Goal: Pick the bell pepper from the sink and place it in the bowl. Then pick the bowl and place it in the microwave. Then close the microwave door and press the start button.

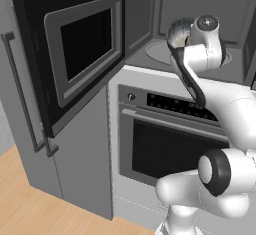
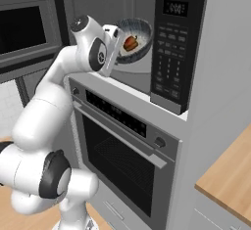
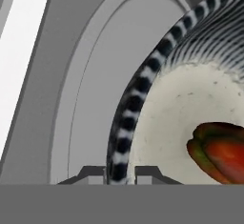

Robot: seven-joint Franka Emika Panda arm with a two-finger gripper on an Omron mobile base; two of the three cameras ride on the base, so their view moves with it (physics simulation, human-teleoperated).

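The bowl is dark and striped outside, pale and speckled inside. It is tilted, up inside the open microwave. The small red bell pepper lies in it. The microwave door is swung wide open.

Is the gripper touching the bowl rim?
Touching. In the hand view the two fingertips sit either side of the bowl rim, clamped on it, with the pepper inside the bowl.
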